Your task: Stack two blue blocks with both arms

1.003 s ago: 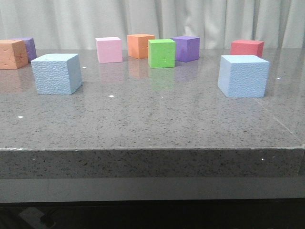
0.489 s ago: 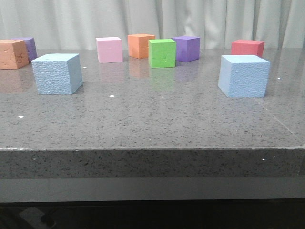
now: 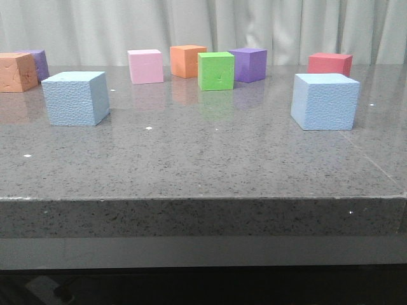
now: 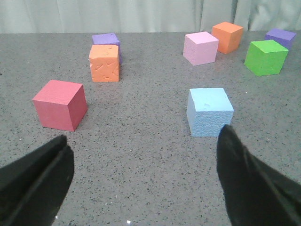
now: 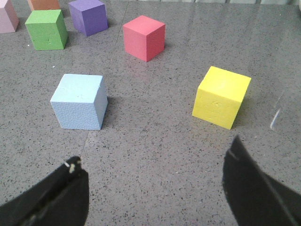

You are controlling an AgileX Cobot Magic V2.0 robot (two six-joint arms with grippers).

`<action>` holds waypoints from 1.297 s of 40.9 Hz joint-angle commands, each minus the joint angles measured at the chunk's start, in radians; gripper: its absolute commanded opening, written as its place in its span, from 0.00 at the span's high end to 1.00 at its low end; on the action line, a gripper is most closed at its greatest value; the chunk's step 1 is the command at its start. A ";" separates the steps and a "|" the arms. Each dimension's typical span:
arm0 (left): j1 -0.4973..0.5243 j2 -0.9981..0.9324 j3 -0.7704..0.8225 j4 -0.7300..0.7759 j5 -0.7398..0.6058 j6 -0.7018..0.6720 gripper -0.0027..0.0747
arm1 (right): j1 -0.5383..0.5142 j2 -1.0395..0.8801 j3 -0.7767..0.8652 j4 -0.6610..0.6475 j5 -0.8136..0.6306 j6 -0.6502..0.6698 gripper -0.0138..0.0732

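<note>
Two claws show only in their own wrist views, and both stand spread wide with nothing between the fingers: the left claw hangs over bare worktop, its right-hand finger tip just beside the left blue block without clearly touching it, and the right claw hangs released over bare stone too, well apart from the right blue block. Neither claw appears in the front view. The left blue block sits near the worktop's left edge, the right blue block near its right edge, both about midway back, far apart, each resting flat on the stone and unstacked. Along the far edge stand a pink cube, an orange cube, a green cube and a purple cube; a red cube lies behind the right blue block. At the far left corner a second orange cube stands in front of another purple cube. A yellow cube shows only in the right wrist view, beside the right blue block. Against the front views of a second and half a second ago, no cube has shifted, and the claws were out of that view then as well.
</note>
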 commanded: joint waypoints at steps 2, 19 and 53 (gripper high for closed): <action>0.000 0.014 -0.026 -0.002 -0.088 -0.006 0.17 | -0.003 0.013 -0.035 -0.001 -0.069 -0.001 0.16; 0.000 0.014 -0.026 -0.002 -0.087 -0.006 0.17 | -0.003 0.062 -0.067 0.047 -0.107 -0.001 0.15; 0.000 0.014 -0.026 -0.002 -0.087 -0.006 0.17 | 0.293 0.757 -0.596 0.168 0.175 -0.008 0.14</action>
